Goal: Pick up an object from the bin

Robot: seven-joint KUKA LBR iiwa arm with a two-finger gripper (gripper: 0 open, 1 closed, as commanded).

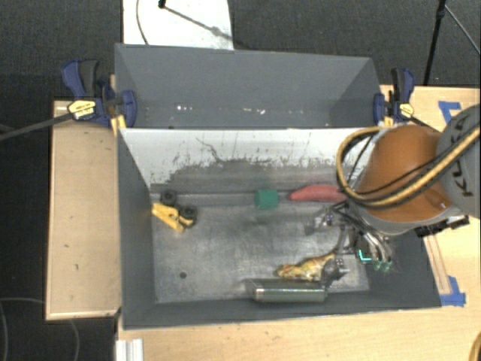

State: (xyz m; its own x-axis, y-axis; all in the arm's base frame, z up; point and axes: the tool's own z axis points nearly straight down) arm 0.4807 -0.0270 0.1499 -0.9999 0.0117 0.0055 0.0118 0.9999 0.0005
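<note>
My gripper (340, 260) hangs low in the bin's front right part, under the arm's orange cover. Its tip sits at the right end of a small yellow-gold crumpled thing (303, 270) lying on the floor; whether it touches it I cannot tell. Just in front of both lies a grey metal bar (289, 293) along the front wall. A red elongated thing (316, 194) lies behind the gripper near the back wall, with a green cube (265, 198) to its left.
A yellow and black clamp-like thing (173, 215) lies at the far left of the bin. The arm and its looped cables cover the bin's right side. Bare floor stretches across the middle and front left.
</note>
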